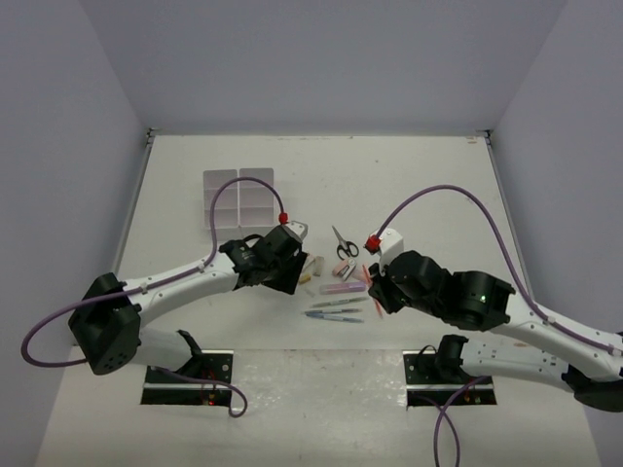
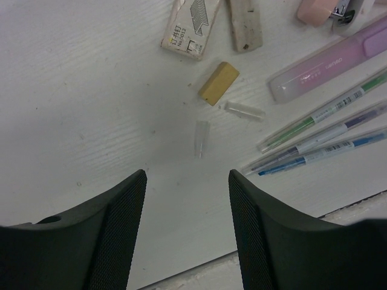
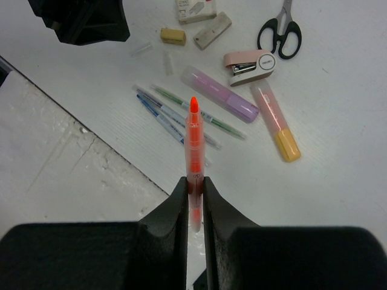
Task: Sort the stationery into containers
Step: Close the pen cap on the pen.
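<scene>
My right gripper [image 3: 194, 181] is shut on a thin red pen [image 3: 193, 136] and holds it above the pile; in the top view the right gripper [image 1: 374, 290] is just right of the pens. My left gripper [image 2: 187, 178] is open and empty, and it hovers near a yellowish eraser [image 2: 219, 83] and two clear caps [image 2: 245, 110]. On the table lie black-handled scissors [image 3: 279, 30], a purple marker [image 3: 221, 93], a pink-orange marker [image 3: 275, 121], a green pen [image 3: 199, 118] and blue pens [image 3: 160, 109]. The white six-compartment tray [image 1: 238, 195] stands at the back left.
A pink stapler [image 3: 251, 65], a staple box [image 2: 192, 27] and a dirty white eraser [image 2: 245, 24] lie among the stationery. The table's near edge [image 2: 199, 266] runs close below the left gripper. In the top view the left gripper [image 1: 290, 277] is close to the erasers [image 1: 311, 265].
</scene>
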`<state>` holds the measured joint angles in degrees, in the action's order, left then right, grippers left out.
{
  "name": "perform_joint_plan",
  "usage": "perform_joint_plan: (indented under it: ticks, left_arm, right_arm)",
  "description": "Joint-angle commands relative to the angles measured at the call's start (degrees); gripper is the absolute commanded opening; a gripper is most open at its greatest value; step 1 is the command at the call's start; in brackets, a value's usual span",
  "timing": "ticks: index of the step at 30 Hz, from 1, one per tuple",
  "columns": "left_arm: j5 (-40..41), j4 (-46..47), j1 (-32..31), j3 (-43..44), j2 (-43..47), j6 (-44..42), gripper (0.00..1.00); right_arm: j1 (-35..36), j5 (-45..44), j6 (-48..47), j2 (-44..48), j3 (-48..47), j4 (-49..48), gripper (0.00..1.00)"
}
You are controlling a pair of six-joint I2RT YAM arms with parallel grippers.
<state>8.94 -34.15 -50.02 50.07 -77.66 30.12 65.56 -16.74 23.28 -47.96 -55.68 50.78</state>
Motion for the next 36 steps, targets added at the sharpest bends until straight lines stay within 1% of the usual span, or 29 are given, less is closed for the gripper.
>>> perform_joint_plan:
  ticks: [1,5,9,11,13,14,16,17,18,19,21,23,25,26,28,30,31,33,34,36]
  left_arm:
    - [-0.85,-2.8,-0.19,2.94,-0.76,-5.1,0.6]
    - [-3.04,-1.27,-0.18,3.16,-1.72,-5.42,0.6]
    - [-2.82,0.93,-0.17,1.58,-2.7,-4.34,0.6]
    - [-2.88,2.03,-0.25,1.1,-2.33,-3.86,0.63]
    - [-1.1,2.24,-0.24,1.04,-0.83,-2.37,0.7]
    - [0.88,1.9,-0.18,1.21,-0.07,-0.97,0.78]
    - [4.17,0.72,-0.17,1.9,0.96,2.11,0.88]
    - [6.45,-0.16,-0.17,2.16,1.84,4.7,0.95]
    - [8.55,-1.09,-0.17,2.41,2.71,7.48,1.0]
    - [10.2,-1.96,-0.17,2.64,3.45,10.16,1.0]
    - [12.23,-3.46,-0.17,3.2,4.35,14.24,1.0]
    - [11.17,-2.85,-0.17,3.46,4.53,13.98,1.0]
    - [7.16,1.24,-0.34,3.2,3.57,10.24,0.97]
    - [6.03,0.28,-0.4,4.06,2.21,9.67,0.95]
    - [6.71,-2.0,-0.86,7.08,0.35,11.16,0.89]
    - [9.01,-3.71,-1.72,9.01,-0.59,16.31,0.8]
    - [10.0,-3.66,-2.39,9.14,-0.35,20.09,0.72]
    - [12.36,-3.32,-3.37,9.16,0.16,27.11,0.62]
    - [14.05,-3.47,-3.76,9.09,0.31,31.49,0.62]
    - [15.94,-3.39,-4.36,9.25,-0.69,36.22,0.62]
  right_arm:
    - [-0.26,1.65,-1.28,-2.24,-2.0,2.41,0.0]
    - [-0.33,1.61,-2.06,-2.51,-2.66,3.01,0.0]
    - [-0.31,1.62,-1.98,-2.05,-2.91,2.93,0.0]
    - [-0.26,1.79,-1.92,-1.54,-2.52,2.93,0.0]
    - [-0.26,1.79,-1.92,-1.1,-2.01,3.01,0.0]
    - [-0.26,1.73,-1.92,-0.81,-1.78,3.01,0.0]
    - [-0.26,1.71,-1.92,-0.41,-1.54,2.99,0.0]
    - [-0.26,1.71,-1.92,-0.28,-1.54,2.95,0.0]
    - [-0.26,1.58,-1.92,-0.17,-1.53,2.93,0.0]
    - [-0.26,1.33,-1.91,-0.13,-1.52,2.93,0.0]
    - [-0.34,0.92,-1.92,-0.12,-1.36,2.93,0.0]
    - [-0.34,0.83,-1.92,-0.2,-1.27,2.93,0.0]
    - [-0.43,0.92,-1.92,-0.29,-1.27,2.93,0.0]
    - [-0.43,0.55,-1.68,-0.11,-1.33,2.93,0.0]
    - [-0.43,0.11,-1.43,0.26,-1.43,2.93,0.0]
    - [-0.35,-0.94,-0.89,0.8,-1.55,2.91,0.0]
    - [-0.35,-1.43,-0.59,0.99,-1.61,2.85,0.0]
    - [-0.43,-2.26,-0.21,1.69,-1.72,2.75,0.0]
    - [-0.43,-2.42,0.09,2.07,-1.8,2.75,0.0]
    - [-0.43,-2.59,0.18,2.84,-1.71,2.75,0.0]
